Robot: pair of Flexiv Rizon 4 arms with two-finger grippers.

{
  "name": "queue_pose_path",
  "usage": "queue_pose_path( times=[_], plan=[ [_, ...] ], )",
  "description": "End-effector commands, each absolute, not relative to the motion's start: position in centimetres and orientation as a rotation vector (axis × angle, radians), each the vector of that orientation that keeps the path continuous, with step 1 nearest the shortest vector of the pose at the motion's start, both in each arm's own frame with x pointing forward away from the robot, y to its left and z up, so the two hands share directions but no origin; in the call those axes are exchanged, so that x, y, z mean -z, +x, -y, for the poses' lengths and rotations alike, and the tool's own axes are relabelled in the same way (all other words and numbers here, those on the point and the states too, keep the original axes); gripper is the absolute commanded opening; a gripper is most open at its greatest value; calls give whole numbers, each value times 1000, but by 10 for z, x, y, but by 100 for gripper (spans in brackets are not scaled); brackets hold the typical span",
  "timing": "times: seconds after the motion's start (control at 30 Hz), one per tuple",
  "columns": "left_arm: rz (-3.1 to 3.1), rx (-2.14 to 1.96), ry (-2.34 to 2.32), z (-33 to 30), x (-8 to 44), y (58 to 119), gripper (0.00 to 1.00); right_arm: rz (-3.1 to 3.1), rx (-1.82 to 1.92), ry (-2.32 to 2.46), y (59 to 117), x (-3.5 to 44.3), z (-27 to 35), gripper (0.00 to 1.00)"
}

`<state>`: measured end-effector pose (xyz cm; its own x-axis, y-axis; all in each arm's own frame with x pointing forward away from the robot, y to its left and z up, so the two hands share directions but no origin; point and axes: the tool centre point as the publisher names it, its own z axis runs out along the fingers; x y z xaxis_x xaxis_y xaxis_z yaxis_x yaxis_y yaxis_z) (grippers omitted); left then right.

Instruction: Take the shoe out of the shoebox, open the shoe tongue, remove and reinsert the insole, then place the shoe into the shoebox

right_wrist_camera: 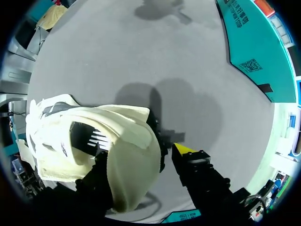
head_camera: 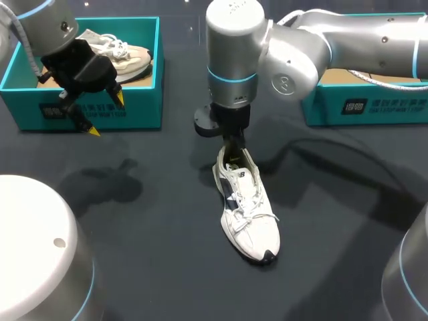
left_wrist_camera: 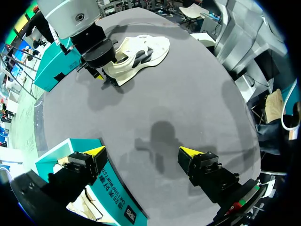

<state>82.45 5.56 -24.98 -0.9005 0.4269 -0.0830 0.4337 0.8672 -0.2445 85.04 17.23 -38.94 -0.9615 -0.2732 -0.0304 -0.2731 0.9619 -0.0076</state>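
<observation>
A white shoe (head_camera: 246,210) with dark side stripes and white laces lies on the dark table, its toe toward the near edge. My right gripper (head_camera: 233,148) comes down at its heel. In the right wrist view the cream heel (right_wrist_camera: 127,155) fills the space at that gripper (right_wrist_camera: 141,165). My left gripper (head_camera: 105,115) hangs open and empty over the front wall of a teal shoebox (head_camera: 144,110). The left wrist view shows the same gripper (left_wrist_camera: 142,153) above bare table, with the shoe (left_wrist_camera: 141,52) far ahead of it.
The left shoebox holds another pale shoe (head_camera: 124,57). A second teal box (head_camera: 374,100) stands at the back right, under my right arm; it also shows in the right wrist view as a teal box (right_wrist_camera: 254,52). Dark tabletop (head_camera: 147,221) surrounds the shoe.
</observation>
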Motion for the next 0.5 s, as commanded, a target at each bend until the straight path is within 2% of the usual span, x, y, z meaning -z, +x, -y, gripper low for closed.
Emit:
queue_pose_path(
  times=[0.03, 0.13, 0.17, 0.23, 0.5],
  plan=[
    [-3011, 401, 695, -56, 250, 825, 100, -3082, 13, -435, 851, 391, -175, 46],
    [-3011, 401, 695, -56, 250, 825, 100, -3084, 12, -438, 850, 392, -176, 38],
    [-3011, 401, 695, -56, 250, 825, 100, -3084, 11, -438, 849, 392, -176, 29],
    [-3011, 401, 695, -56, 250, 825, 100, -3082, 11, -435, 848, 391, -177, 2],
    [-3011, 401, 695, -56, 250, 825, 100, -3066, 22, -410, 844, 374, -175, 0]
  ],
)
